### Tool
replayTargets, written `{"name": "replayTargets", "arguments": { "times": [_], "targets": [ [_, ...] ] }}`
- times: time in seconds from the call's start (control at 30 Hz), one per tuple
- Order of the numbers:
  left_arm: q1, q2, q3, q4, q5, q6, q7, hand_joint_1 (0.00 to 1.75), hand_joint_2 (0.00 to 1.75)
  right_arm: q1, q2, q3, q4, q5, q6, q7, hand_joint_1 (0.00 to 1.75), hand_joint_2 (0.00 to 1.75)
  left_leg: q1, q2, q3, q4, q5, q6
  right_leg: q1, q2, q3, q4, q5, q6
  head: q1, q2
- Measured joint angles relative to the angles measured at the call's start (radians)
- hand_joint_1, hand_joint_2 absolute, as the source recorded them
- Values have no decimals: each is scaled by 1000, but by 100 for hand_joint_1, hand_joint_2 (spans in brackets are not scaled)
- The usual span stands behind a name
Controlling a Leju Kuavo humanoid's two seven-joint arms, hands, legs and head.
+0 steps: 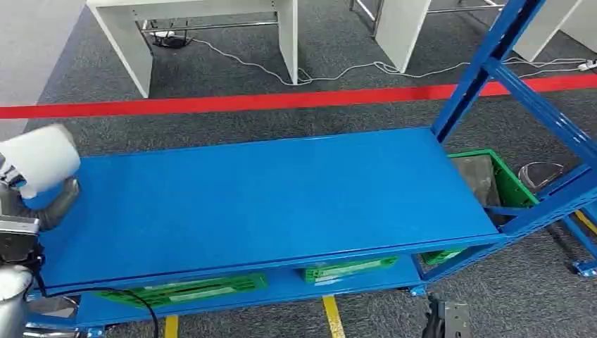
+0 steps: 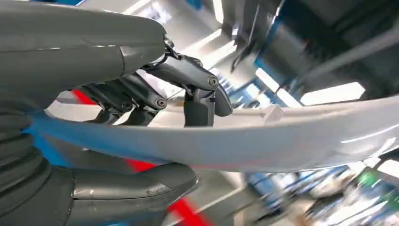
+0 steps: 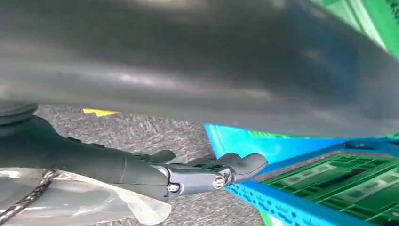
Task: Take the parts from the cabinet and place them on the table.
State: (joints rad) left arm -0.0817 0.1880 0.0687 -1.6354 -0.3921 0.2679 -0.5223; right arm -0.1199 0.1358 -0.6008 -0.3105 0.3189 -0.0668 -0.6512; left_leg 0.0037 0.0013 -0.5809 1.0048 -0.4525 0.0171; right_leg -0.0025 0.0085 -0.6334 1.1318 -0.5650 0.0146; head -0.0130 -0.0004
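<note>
My left hand [image 2: 141, 94] grips a long white part [image 2: 263, 139], its thumb on one side and its darker fingers on the other. In the head view that white part [image 1: 41, 160] shows at the far left edge, above the left end of the blue cabinet's top shelf [image 1: 281, 197], with my left hand [image 1: 56, 201] just under it. My right hand [image 3: 202, 174] hangs low beside the cabinet's lower blue shelf [image 3: 282, 202], fingers stretched out and holding nothing. Green crates [image 1: 348, 268] stand on the lower shelf.
A blue slanted upright [image 1: 486, 63] rises at the cabinet's right end, with a green bin [image 1: 507, 176] behind it. Grey carpet, a red floor line [image 1: 246, 103], white table legs [image 1: 288, 42] and cables lie beyond. Yellow floor tape [image 1: 332, 317] runs in front.
</note>
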Motion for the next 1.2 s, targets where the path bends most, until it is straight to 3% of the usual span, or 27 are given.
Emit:
{"name": "replayTargets", "arguments": {
  "times": [0.07, 0.1, 0.13, 0.17, 0.23, 0.3, 0.4, 0.47, 0.57, 0.6, 0.63, 0.67, 0.73, 0.77, 0.8, 0.87, 1.2],
  "targets": [
    [-7, -24, 3, -21, 19, 30, -5, 175, 175, 3, 1, 0, 0, -3, -4, 0, 0, 0, -2, 1, -1, 1, -1, 3, 0, 0, -81, 166, -64, 4, -2, 0],
    [-8, -37, 3, -32, 29, 44, -6, 175, 175, 6, 3, 0, 0, -7, -6, 0, 0, 0, -2, 1, -1, 1, -1, 3, 0, 0, -101, 204, -66, 5, -2, 0],
    [-9, -46, 3, -41, 36, 53, -6, 175, 175, 7, 4, 0, 0, -9, -8, 0, 0, 0, -2, 1, 0, 2, -1, 3, 0, 0, -97, 191, -46, 6, -2, 0],
    [-11, -52, 3, -49, 40, 63, -6, 175, 175, 7, 4, 0, 0, -10, -10, 0, 0, 0, -2, 0, 0, 4, 1, 3, -1, -1, -74, 139, -10, 5, -2, 0],
    [-14, -66, 2, -70, 53, 90, -11, 175, 175, 6, 4, 0, -2, -16, -13, 0, 0, 0, -2, 0, 1, 11, -2, 0, -1, -4, 18, -46, 81, 2, -2, 0],
    [-17, -76, 2, -89, 59, 108, -15, 175, 175, 4, 7, 0, -5, -18, -16, 0, 0, 0, -9, -1, -12, 27, -5, -8, 0, -2, 47, -104, 77, -5, -4, 0],
    [-16, -86, 0, -109, 67, 125, -19, 175, 175, 12, 8, 0, -8, -19, -20, 0, 0, 0, -7, -1, -15, 22, 5, -23, 3, 0, 40, -97, 85, -17, -3, 0],
    [-15, -90, 0, -119, 77, 141, -24, 175, 175, 12, 11, 0, -11, -23, -23, 0, 0, 0, -4, -1, -24, 52, -40, -34, -3, -3, 37, -105, 97, -35, -6, 0],
    [-11, -95, 0, -123, 89, 160, -33, 175, 175, 13, 11, 0, -12, -23, -23, 0, 0, 0, 0, -1, -96, 271, -174, -46, -1, -4, 19, -105, 109, -42, -6, 0],
    [-7, -96, 0, -124, 91, 162, -34, 175, 175, 14, 11, 0, -12, -23, -24, 0, 0, 0, 1, -1, -108, 325, -197, -47, 0, -5, 11, -105, 116, -42, -6, 0],
    [-4, -98, 0, -124, 93, 166, -35, 175, 175, 14, 11, 0, -13, -24, -25, 0, 0, 0, 1, -1, -96, 323, -192, -46, 1, -5, 1, -104, 123, -41, -6, 0],
    [-3, -99, 0, -125, 96, 174, -37, 175, 175, 14, 11, 0, -13, -24, -26, 0, 0, 0, 1, -1, -64, 278, -169, -44, 2, -5, -7, -104, 131, -41, -6, 0],
    [-4, -102, 1, -132, 100, 193, -45, 175, 175, 14, 11, 0, -14, -25, -27, 0, 0, 0, 1, -1, 50, 94, -101, -36, 2, -5, -21, -104, 146, -39, -7, 0],
    [-5, -103, 3, -139, 104, 203, -48, 175, 175, 13, 12, 0, -14, -25, -27, 0, 0, 0, 1, -2, 104, 6, -95, -32, 2, -5, -23, -104, 154, -35, -6, 0],
    [-5, -104, 5, -143, 109, 211, -51, 175, 175, 13, 12, 0, -14, -25, -29, 0, 0, 0, -7, -2, 102, -6, -90, -28, 7, -2, -28, -102, 160, -27, -5, 0],
    [-4, -105, 11, -148, 110, 231, -57, 175, 175, 16, 14, 0, -15, -26, -31, 0, 0, 0, -12, -3, 94, -3, -81, -17, 1, -4, -30, -108, 173, -16, -6, 0],
    [-3, -105, 14, -149, 110, 237, -58, 175, 175, 17, 14, 0, -15, -26, -31, 0, 0, 0, -15, -3, 93, -2, -77, -13, -1, -4, -29, -111, 178, -11, -5, 0]
  ]
}}
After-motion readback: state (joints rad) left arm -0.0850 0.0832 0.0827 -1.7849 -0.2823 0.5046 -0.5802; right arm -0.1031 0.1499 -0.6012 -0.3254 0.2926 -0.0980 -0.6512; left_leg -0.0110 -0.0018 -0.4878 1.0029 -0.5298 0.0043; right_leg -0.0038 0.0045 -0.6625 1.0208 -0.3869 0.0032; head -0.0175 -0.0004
